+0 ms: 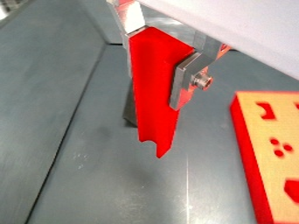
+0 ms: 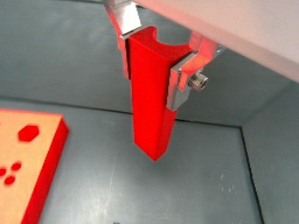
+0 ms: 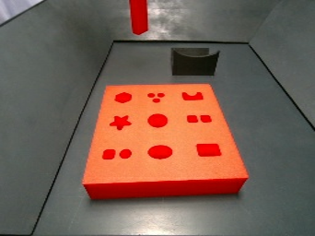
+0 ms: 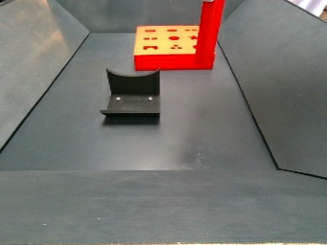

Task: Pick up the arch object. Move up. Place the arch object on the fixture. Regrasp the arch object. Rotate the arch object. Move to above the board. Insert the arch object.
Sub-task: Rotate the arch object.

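My gripper (image 1: pixel 156 51) is shut on the arch object (image 1: pixel 153 92), a long bright-red bar that hangs upright from the fingers (image 1: pixel 179 83), with its arch-shaped notch at the top between them (image 2: pixel 149 39). It is held high above the floor. In a side view only the bar's lower part (image 3: pixel 136 17) shows, up at the back left, away from the board (image 3: pixel 160 138) and the fixture (image 3: pixel 193 61). In the other side view the bar (image 4: pixel 207 33) hangs in front of the board's (image 4: pixel 163 43) right part. The fixture (image 4: pixel 130 96) stands empty.
The board lies flat on the dark grey floor, with its edge showing in both wrist views (image 1: pixel 268 149) (image 2: pixel 26 166). Grey sloping walls (image 3: pixel 62 64) enclose the floor on all sides.
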### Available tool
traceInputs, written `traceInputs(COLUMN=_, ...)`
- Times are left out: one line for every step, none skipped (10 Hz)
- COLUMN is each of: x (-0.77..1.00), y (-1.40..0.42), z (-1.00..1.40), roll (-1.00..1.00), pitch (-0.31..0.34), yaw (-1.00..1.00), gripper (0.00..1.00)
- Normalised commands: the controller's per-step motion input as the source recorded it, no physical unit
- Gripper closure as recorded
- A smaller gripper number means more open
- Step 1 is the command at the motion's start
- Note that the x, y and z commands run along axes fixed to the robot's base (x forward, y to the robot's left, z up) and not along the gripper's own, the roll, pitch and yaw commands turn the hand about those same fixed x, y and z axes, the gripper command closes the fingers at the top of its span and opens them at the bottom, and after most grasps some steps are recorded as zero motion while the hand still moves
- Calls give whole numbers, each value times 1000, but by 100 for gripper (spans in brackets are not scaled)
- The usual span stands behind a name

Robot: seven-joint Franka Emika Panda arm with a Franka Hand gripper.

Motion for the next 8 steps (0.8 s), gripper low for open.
traceInputs(x=1, y=0, z=2, roll=-43, pitch=19, yaw=-1000, gripper=100)
traceInputs(x=1, y=2, z=2, roll=-46, pitch=21, yaw=-1000, gripper=100)
traceInputs(x=1, y=3, z=2, roll=-50, pitch=23, yaw=-1000, gripper=100)
traceInputs(x=1, y=6, z=2, roll=-56, pitch=25, yaw=-1000, gripper=100)
traceInputs(x=1, y=8, z=2, roll=-62, pitch=28, yaw=-1000, gripper=100)
traceInputs(x=0, y=8, z=2, roll=-69, pitch=31, yaw=-1000, gripper=100)
traceInputs(x=0, y=9, z=2, roll=-79, pitch=36, yaw=-1000, gripper=100)
traceInputs(x=1, y=9, z=2, roll=-95, pitch=43, yaw=-1000, gripper=100)
